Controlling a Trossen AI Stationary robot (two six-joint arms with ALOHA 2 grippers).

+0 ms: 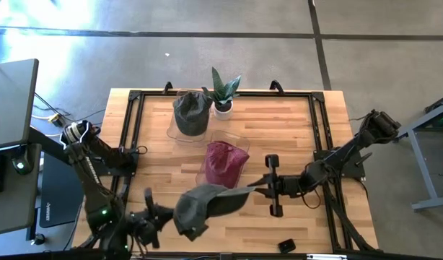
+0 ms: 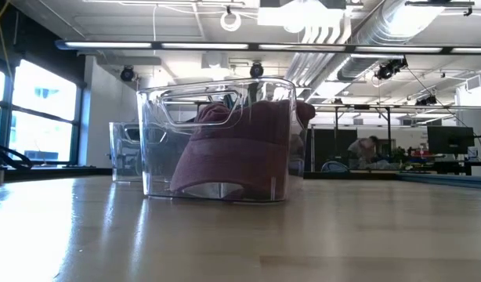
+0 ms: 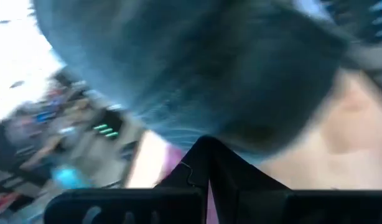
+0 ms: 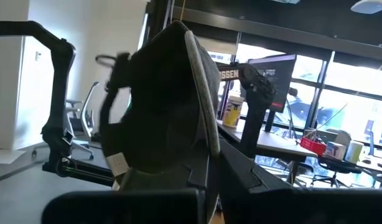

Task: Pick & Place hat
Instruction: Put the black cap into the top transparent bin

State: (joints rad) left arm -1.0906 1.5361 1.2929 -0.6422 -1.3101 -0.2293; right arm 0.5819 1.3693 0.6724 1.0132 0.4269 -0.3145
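A grey hat (image 1: pixel 200 206) hangs over the table's near middle, stretched between my two grippers. My left gripper (image 1: pixel 166 214) is shut on its left side and my right gripper (image 1: pixel 252 189) is shut on its brim. In the right wrist view the hat (image 4: pixel 166 99) stands up above the fingers. A maroon hat (image 1: pixel 223 162) lies in a clear bin (image 2: pixel 158 149) at the table's middle. A dark grey hat (image 1: pixel 191 114) fills a second clear bin behind it. My left gripper holds the grey hat by the left edge of its crown (image 1: pixel 180 214), coming roughly level from the table's left. The wrist view is blurred; the cloth (image 3: pixel 203 124) spreads just beyond the shut fingers. My right gripper pinches the brim's tip (image 1: pixel 242 191) between its two fingers, coming level from the table's right. In the right wrist view the brim (image 4: pixel 202 134) rises from the fingers, and the crown stands beyond it.
A potted plant (image 1: pixel 223 92) stands at the far edge beside the bin with the dark grey hat. A small black object (image 1: pixel 286 245) lies near the front right corner. A black frame (image 1: pixel 319 123) borders the tabletop. Bare wood lies to the right of the bins.
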